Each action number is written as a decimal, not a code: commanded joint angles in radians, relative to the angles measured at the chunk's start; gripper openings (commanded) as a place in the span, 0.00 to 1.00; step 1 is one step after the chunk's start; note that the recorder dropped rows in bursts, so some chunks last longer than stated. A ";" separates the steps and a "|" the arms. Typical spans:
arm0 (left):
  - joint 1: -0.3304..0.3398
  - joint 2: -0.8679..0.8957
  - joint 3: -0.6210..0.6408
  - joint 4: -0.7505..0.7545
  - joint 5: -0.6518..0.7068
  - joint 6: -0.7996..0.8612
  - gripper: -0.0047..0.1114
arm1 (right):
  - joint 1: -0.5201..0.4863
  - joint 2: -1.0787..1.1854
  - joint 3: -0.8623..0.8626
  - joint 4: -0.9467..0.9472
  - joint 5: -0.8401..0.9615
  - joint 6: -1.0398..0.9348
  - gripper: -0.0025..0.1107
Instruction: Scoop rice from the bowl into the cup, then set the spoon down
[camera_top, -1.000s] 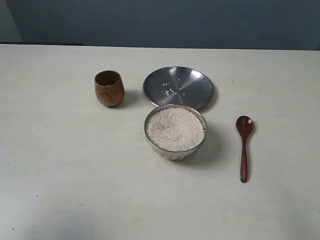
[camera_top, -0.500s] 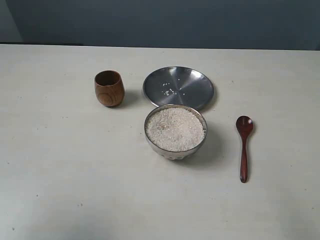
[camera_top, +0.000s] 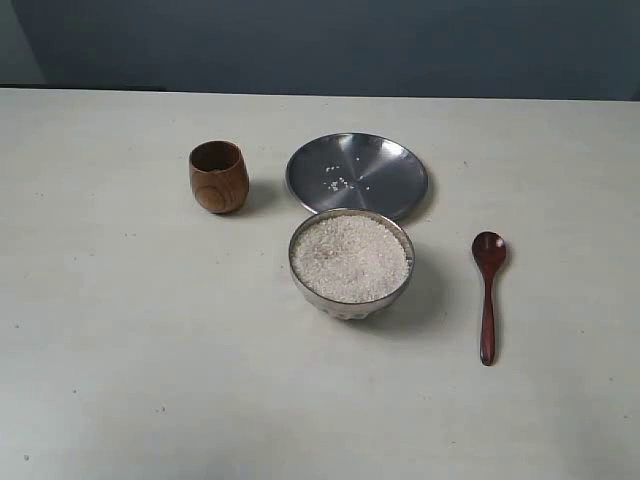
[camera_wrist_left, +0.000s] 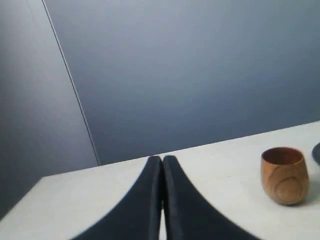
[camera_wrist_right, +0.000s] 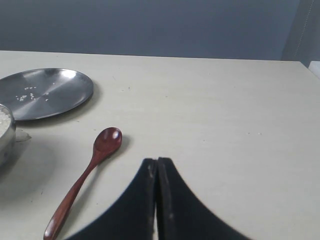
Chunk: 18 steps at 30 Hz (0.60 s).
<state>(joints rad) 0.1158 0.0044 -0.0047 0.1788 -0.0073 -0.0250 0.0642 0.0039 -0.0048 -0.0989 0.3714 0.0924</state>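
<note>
So the bowl (camera_top: 349, 304) sat about mid-table, full nearly to the rim with rice (camera_top: 350, 258), and right behind it, pretty much touching, was a flat steel plate (camera_top: 385, 178) with a few stray grains on it. The cup (camera_top: 218, 177) stood upright off to the left of the plate, clearly apart from the bowl; I couldn't tell if there was anything in it. The spoon (camera_top: 488, 292) lay flat on the table (camera_top: 140, 350) to the right of the bowl, not touching it, scoop end pointing toward the back wall and nothing in it. The left gripper (camera_wrist_left: 162, 160) had its fingers pressed together on nothing, hanging high over the table, well away from the cup. The right gripper (camera_wrist_right: 156, 162) was closed up and empty too, up above the table and well short of the spoon.
</note>
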 joint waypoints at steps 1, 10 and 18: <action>0.003 -0.004 0.005 -0.280 -0.039 -0.216 0.04 | -0.003 -0.004 0.005 -0.003 -0.017 -0.002 0.02; 0.003 -0.004 -0.100 -0.586 0.160 -0.242 0.04 | -0.003 -0.004 0.005 -0.003 -0.017 -0.002 0.02; 0.003 0.032 -0.327 -0.559 0.385 -0.082 0.04 | -0.003 -0.004 0.005 -0.003 -0.017 -0.002 0.02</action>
<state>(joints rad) 0.1158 0.0064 -0.2631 -0.3880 0.3020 -0.1541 0.0642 0.0039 -0.0048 -0.0989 0.3714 0.0924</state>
